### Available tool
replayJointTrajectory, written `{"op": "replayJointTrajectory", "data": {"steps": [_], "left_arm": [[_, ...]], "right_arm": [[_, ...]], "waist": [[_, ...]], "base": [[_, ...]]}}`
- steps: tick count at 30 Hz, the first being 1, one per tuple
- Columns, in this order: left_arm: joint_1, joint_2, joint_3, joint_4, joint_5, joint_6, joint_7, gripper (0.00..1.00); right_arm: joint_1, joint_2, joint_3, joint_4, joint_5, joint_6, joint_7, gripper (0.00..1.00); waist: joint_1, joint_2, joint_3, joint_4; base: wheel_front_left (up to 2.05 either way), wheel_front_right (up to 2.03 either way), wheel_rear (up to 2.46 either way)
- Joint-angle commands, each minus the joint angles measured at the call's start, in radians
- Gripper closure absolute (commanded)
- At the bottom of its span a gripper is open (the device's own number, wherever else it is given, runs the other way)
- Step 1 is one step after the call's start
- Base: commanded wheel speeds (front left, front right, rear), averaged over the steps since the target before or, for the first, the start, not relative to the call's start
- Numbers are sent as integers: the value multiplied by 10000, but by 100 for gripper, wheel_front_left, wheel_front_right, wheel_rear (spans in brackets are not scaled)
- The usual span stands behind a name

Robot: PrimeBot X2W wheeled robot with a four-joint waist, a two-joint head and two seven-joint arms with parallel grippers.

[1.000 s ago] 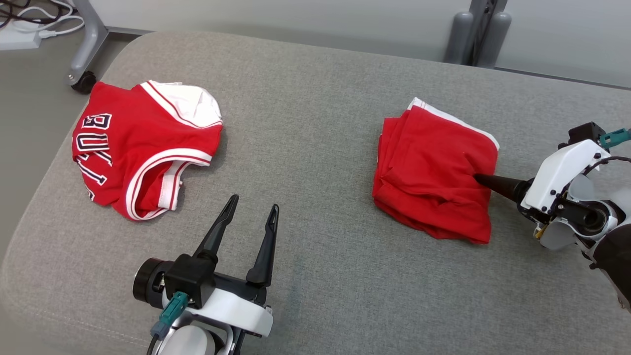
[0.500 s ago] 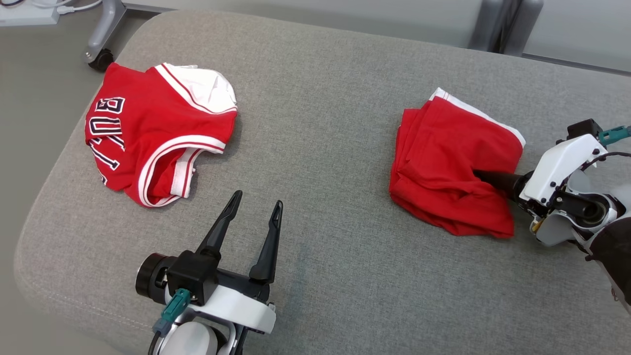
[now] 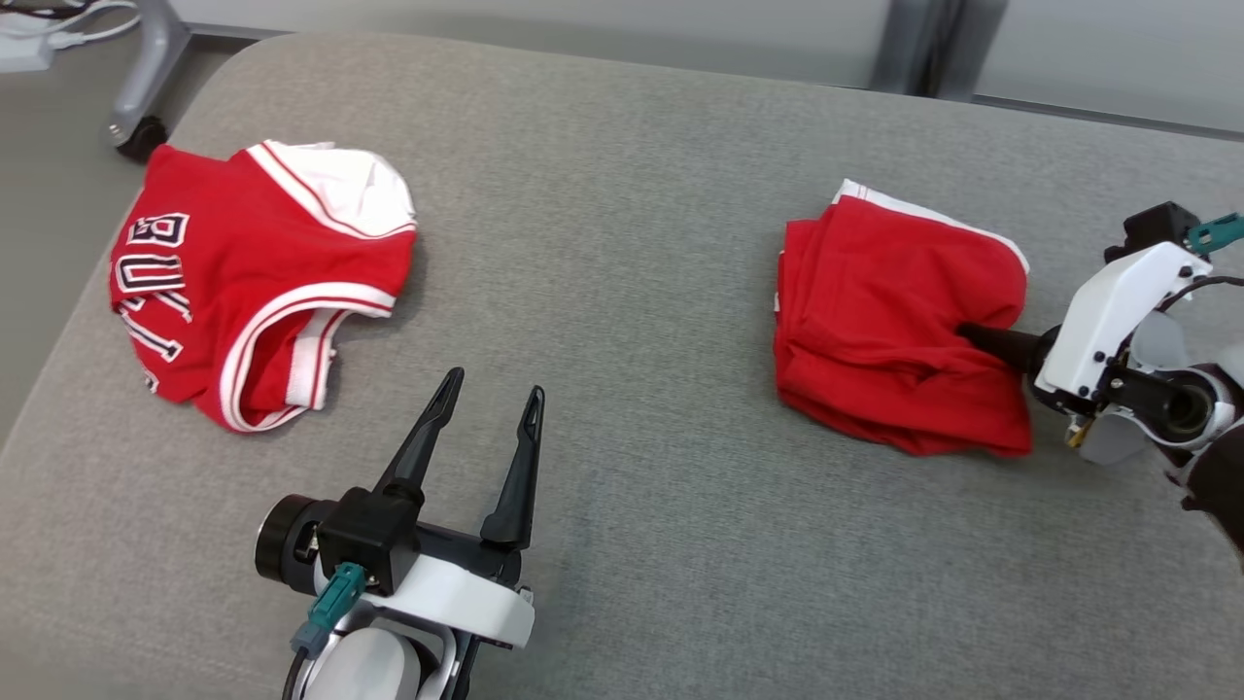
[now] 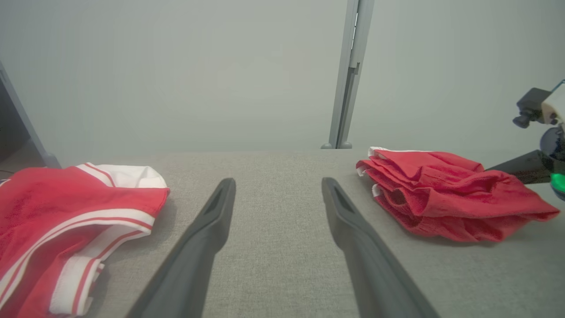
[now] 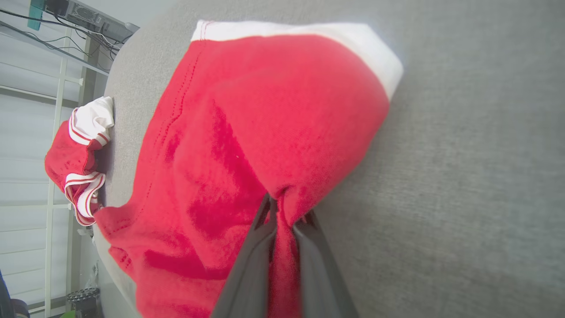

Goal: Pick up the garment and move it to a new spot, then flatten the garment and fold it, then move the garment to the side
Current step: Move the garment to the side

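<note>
Close to the front edge of the grey cushion [image 3: 622,194], left of its middle, the left gripper [image 3: 496,384] points toward the far edge. Its two dark fingers are spread wide with nothing between them. Farther back, near the right edge, the right gripper [image 5: 287,212] has its fingers pressed together, pinching a fold of the folded red garment [image 3: 894,321]. This garment has a white hem and lies on the cushion's right half. Toward the far left corner, well apart from both grippers, lies a crumpled red jersey [image 3: 243,282] with white trim and dark lettering.
</note>
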Motion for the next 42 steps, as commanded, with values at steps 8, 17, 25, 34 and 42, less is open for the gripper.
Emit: {"op": "replayJointTrajectory", "data": {"steps": [8,17,25,34,42], "left_arm": [[-281,34,176,-89,278,-151,-37,0],[-510,36,441,-123,646,-354,-37,0],[-614,76,734,-330,952,-543,-37,0],[-709,78,852,-481,1153,-676,-37,0],[-762,64,865,-579,1195,-734,-37,0]], "right_arm": [[-488,-985,388,-698,-785,1,162,100],[-1342,-1975,897,-654,-1641,1,352,100],[-2162,-2569,1212,-105,-2175,1,513,100],[-2932,-3322,1774,-31,-2945,0,659,100],[-3540,-3687,2617,84,-4197,0,189,100]], "waist": [[-1,0,231,-899],[-1,0,611,-1577],[-1,0,1118,-1816],[-1,0,1533,-1782],[-1,0,1708,-1588]], "base": [[0,0,0],[0,0,0],[0,0,0],[0,0,0],[0,0,0]]}}
